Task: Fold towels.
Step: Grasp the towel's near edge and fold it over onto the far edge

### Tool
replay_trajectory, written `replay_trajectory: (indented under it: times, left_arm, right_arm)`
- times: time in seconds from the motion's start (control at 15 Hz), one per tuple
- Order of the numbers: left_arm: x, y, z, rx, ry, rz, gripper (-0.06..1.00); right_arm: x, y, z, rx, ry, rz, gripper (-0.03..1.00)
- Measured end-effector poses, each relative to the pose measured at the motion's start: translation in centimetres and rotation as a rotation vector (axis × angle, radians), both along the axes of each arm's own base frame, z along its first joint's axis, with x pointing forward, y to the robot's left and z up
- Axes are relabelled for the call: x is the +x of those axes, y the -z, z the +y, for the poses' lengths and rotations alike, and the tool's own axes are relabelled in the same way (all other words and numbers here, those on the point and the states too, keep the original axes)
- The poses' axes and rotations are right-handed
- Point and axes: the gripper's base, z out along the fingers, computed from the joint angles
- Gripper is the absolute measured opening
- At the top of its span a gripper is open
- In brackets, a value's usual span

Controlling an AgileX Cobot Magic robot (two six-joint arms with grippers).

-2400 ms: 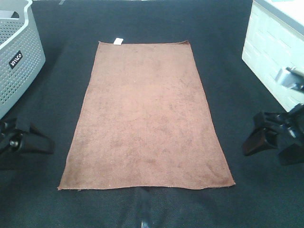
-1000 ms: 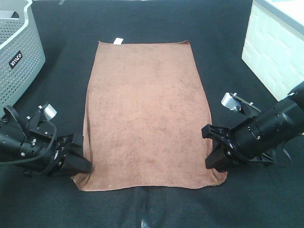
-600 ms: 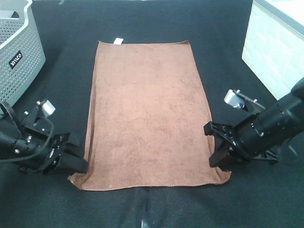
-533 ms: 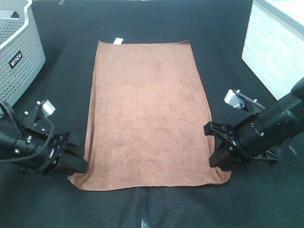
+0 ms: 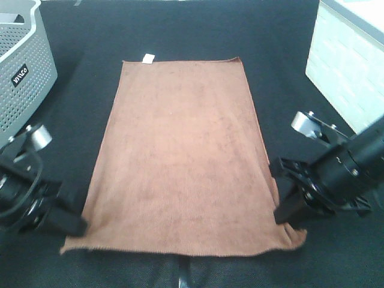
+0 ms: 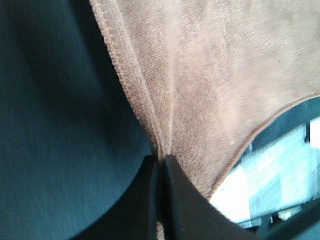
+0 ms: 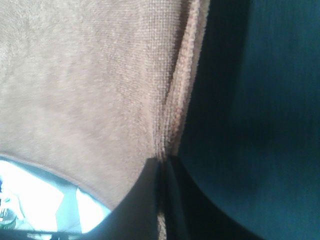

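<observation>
The brown towel (image 5: 183, 150) lies lengthwise on the black table, its white tag (image 5: 147, 58) at the far edge. Its near end is raised off the table. My left gripper (image 5: 77, 223) is shut on the towel's near left edge; the left wrist view shows the fingers (image 6: 172, 192) pinching the hem of the towel (image 6: 210, 85). My right gripper (image 5: 287, 213) is shut on the near right edge; the right wrist view shows its fingers (image 7: 175, 195) pinching the hem of the towel (image 7: 85, 75).
A grey perforated basket (image 5: 21, 72) stands at the far left. A white bin (image 5: 348, 66) stands at the far right. Black tabletop (image 5: 288, 90) surrounds the towel.
Both grippers closed on the towel's near side edges, then lifted and pulled them apart and toward the near edge. The towel's near end is now wider and nearer; the far edge slid slightly closer.
</observation>
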Motion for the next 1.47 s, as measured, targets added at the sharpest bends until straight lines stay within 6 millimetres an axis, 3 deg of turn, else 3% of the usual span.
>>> replay_trajectory:
  times: [0.33, 0.6, 0.73, 1.0, 1.2, 1.33, 1.4, 1.47]
  left_arm:
    - [-5.8, -0.4, 1.0, 0.0, 0.012, 0.017, 0.0]
    - [-6.3, -0.7, 1.1, -0.006, -0.027, -0.002, 0.0]
    - [-5.6, -1.1, 1.1, -0.008, -0.057, -0.024, 0.0]
    - [-1.4, -3.6, 1.1, 0.009, -0.186, -0.167, 0.0]
    - [2.9, -4.9, 0.9, 0.042, -0.222, -0.268, 0.0]
    - [7.4, -5.1, 0.3, 0.075, -0.198, -0.324, 0.0]
    - [7.4, -5.1, 0.3, 0.075, -0.198, -0.324, 0.0]
    - [9.3, -4.9, 0.0, 0.088, -0.177, -0.341, 0.0]
  right_arm:
    - [-6.3, 0.3, -1.1, -0.006, 0.012, 0.075, 0.0]
    - [-6.5, -0.2, -1.1, 0.002, 0.006, 0.047, 0.0]
    - [-4.9, -1.1, -0.8, 0.008, -0.007, -0.012, 0.0]
    - [0.9, -4.3, -0.1, -0.008, -0.052, -0.179, 0.0]
    - [5.5, -5.6, 0.7, -0.007, -0.066, -0.241, 0.0]
    - [9.9, -6.1, 1.4, -0.009, -0.075, -0.297, 0.0]
    - [9.9, -6.1, 1.4, -0.009, -0.075, -0.297, 0.0]
    - [11.6, -6.2, 1.8, -0.007, -0.073, -0.313, 0.0]
